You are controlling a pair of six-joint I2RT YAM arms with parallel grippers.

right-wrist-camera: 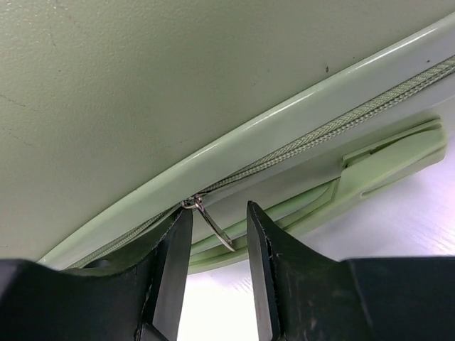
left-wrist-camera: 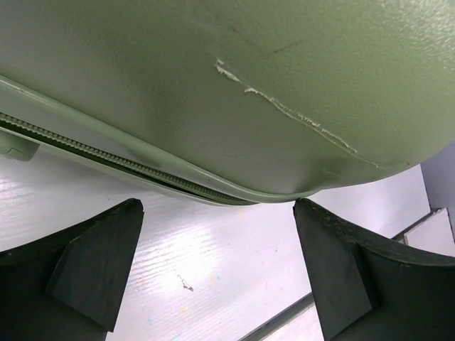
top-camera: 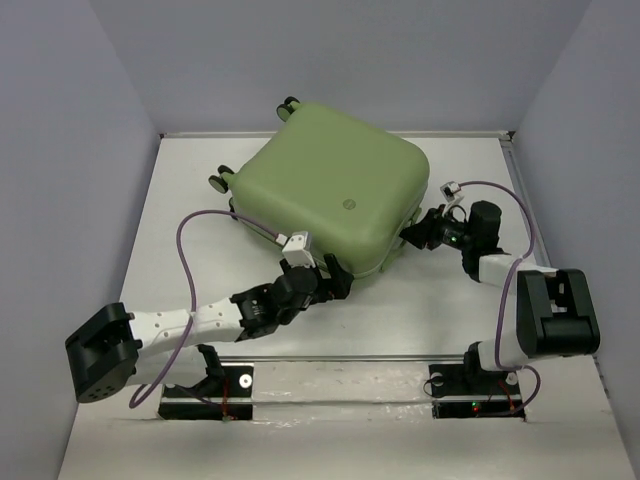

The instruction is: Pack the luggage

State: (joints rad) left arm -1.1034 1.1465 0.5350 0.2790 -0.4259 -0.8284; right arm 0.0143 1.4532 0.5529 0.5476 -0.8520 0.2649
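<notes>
The right gripper (right-wrist-camera: 218, 211) has its jaws partly apart with a narrow gap between them. The metal zipper pull (right-wrist-camera: 215, 226) hangs slanted inside that gap, its ring end close to the left finger (right-wrist-camera: 174, 263). Light shows on either side of the tab, so it is not pinched. Just beyond the tips runs the closed zipper (right-wrist-camera: 320, 131) of the luggage (top-camera: 335, 190), and a moulded green piece (right-wrist-camera: 387, 160) sits on the case to the right of the jaws.

The left gripper (left-wrist-camera: 217, 206) has its jaws spread wide and holds nothing. The case's rounded lower edge lies just past its fingertips, with a pale scratch (left-wrist-camera: 284, 110) on the shell above, and bare white table (left-wrist-camera: 213, 263) shows between the fingers.

The luggage lies flat and shut on the table, the left jaws at its near edge, the right jaws at its right edge.
</notes>
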